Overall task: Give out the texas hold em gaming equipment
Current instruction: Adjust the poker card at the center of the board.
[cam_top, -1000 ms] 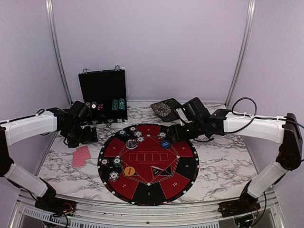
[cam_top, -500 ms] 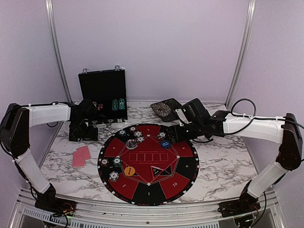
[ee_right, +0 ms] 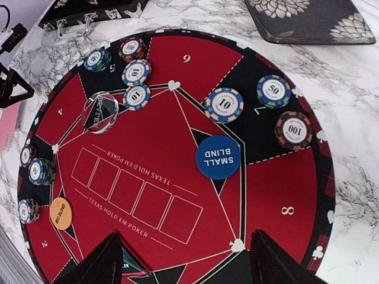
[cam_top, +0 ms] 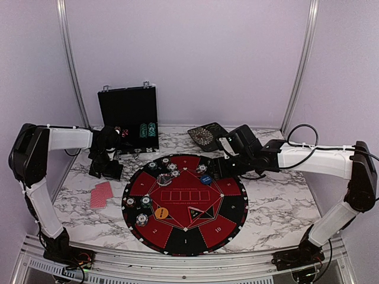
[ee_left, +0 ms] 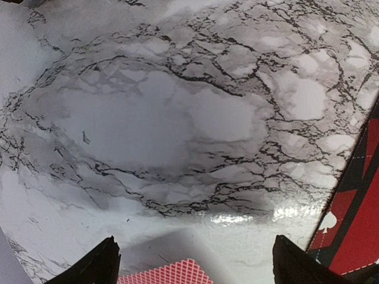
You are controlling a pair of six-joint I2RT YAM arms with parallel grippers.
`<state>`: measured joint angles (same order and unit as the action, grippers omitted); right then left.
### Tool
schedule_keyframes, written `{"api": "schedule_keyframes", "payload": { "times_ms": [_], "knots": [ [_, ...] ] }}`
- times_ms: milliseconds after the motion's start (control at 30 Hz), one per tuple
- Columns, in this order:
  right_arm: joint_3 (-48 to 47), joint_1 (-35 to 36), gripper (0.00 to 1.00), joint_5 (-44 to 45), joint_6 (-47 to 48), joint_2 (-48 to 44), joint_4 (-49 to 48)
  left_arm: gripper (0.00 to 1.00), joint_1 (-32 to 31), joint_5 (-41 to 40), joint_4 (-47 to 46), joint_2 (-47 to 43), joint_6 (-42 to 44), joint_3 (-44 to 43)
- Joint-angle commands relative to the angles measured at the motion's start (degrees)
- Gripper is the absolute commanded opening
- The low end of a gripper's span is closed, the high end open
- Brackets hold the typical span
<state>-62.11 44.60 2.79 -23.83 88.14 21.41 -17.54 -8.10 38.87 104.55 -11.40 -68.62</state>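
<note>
pale lilac walls (cam_top: 189, 59) — marble tabletop (cam_top: 278, 201), aluminium posts (cam_top: 70, 59)

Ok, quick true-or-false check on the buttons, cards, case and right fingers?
1. The blue SMALL BLIND button lies on the mat. True.
2. The red-backed cards lie on the mat. False: they lie on the marble table, on the left arm's side of the mat.
3. The right fingers grip a chip. False: they stand open and empty above the mat.
4. The black case stands open at the back of the table. True.
</note>
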Motion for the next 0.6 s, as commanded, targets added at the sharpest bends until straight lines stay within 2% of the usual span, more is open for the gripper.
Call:
{"api": "schedule_keyframes", "payload": {
  "times_ms": [0, 333, 567],
  "knots": [
    [-0.3, -0.3, 0.71, -0.4, -0.5, -1.2, -1.3, 0.89, 0.8, 3.3, -0.5, 1.2, 3.7, 0.8],
    [0.7, -0.4, 0.7, -0.7, -1.0, -1.3, -1.7, 0.8, 1.5, 3.3, -0.5, 2.2, 4.9, 1.2],
    [1.4, -0.4, 0.7, -0.8, -1.3, -1.7, -1.8, 0.77, 1.6, 3.5, -0.5, 2.8, 5.1, 1.8]
  ]
}}
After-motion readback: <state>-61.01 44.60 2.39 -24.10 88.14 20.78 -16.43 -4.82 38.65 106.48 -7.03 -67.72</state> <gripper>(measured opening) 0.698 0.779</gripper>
